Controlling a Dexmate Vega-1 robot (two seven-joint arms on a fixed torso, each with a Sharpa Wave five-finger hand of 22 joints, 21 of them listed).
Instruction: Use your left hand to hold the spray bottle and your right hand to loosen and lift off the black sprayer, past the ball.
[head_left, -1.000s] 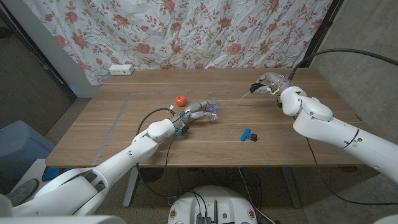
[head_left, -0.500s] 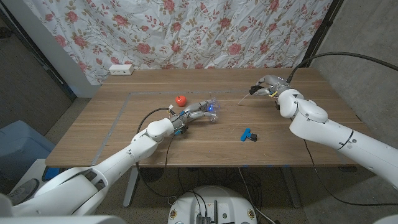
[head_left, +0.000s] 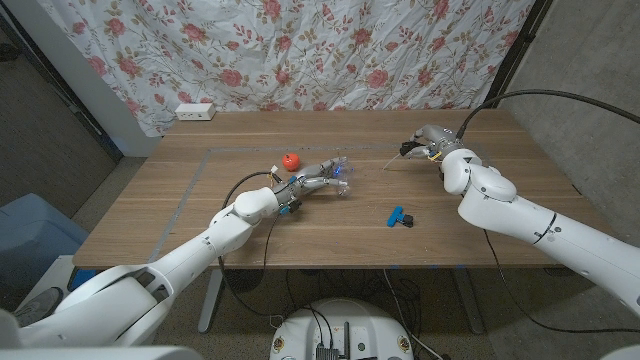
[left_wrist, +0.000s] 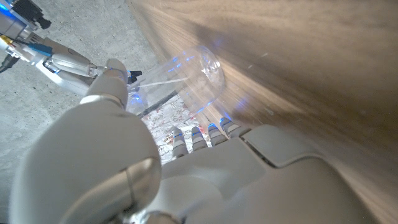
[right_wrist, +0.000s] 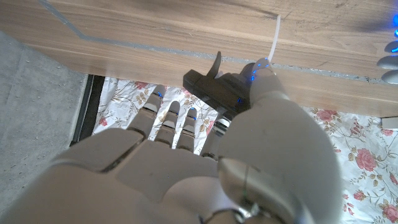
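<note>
1. Judging from the frames, the task appears nearly finished: the clear plastic spray bottle (head_left: 338, 175) is being let go near the middle of the wooden table (head_left: 200, 200) by the left hand (head_left: 312, 181), whose fingers are open around it, and its neck is seen without a sprayer.
2. The black sprayer (right_wrist: 217, 84), with its thin white dip tube (head_left: 391, 159) trailing, is gripped by the right hand (head_left: 428, 140) well apart from the bottle, over the far right of the table.
3. The small red ball (head_left: 290, 160) lies just beyond the left hand; the sprayer is already past it.
4. Only setting down or releasing seems left.
5. A blue and black clip-like object (head_left: 399, 216) rests between the arms, and a white power strip (head_left: 195, 112) lies at the far edge; neither is judged an obstruction.
</note>
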